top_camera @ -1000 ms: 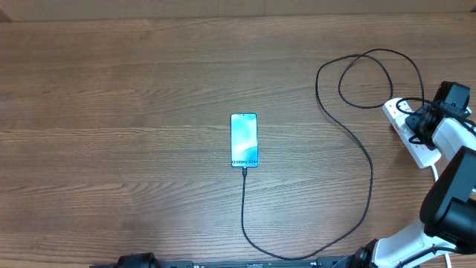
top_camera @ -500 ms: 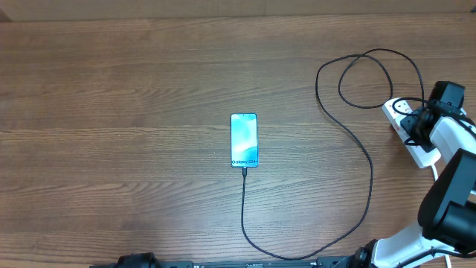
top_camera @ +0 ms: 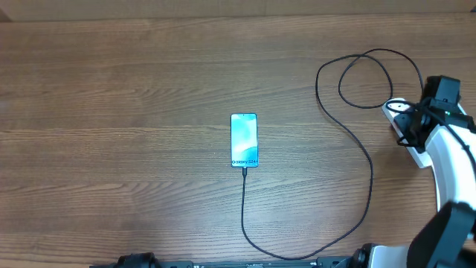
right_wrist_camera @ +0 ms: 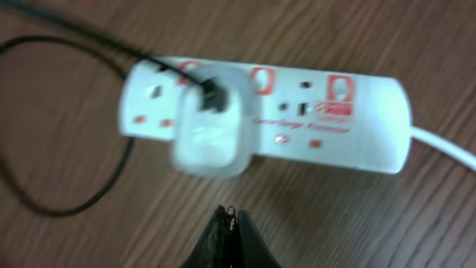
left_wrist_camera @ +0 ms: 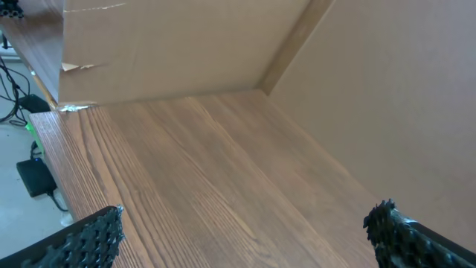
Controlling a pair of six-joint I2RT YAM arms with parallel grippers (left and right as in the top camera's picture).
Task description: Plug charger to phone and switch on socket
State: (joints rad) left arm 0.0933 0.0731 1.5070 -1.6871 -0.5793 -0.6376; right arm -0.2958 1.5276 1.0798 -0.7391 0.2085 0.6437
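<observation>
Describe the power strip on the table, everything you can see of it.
The power strip is a long white plastic bar lying flat on the right side of the wooden table. It has several outlets with red switches and red lettering too blurred to read. A white adapter sits in one outlet, the black cable leaving it. A thick white cord exits one end. Switch positions cannot be told.

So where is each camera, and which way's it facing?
Overhead: above the table, straight down on phone, charger, socket; right arm shows.
Left wrist: behind the open left pincer, tips showing, looking along the table toward a cardboard wall.
Right wrist: behind the shut right pincer, tips showing, looking down at the socket.
Shared: overhead and right wrist both see socket and charger.
</observation>
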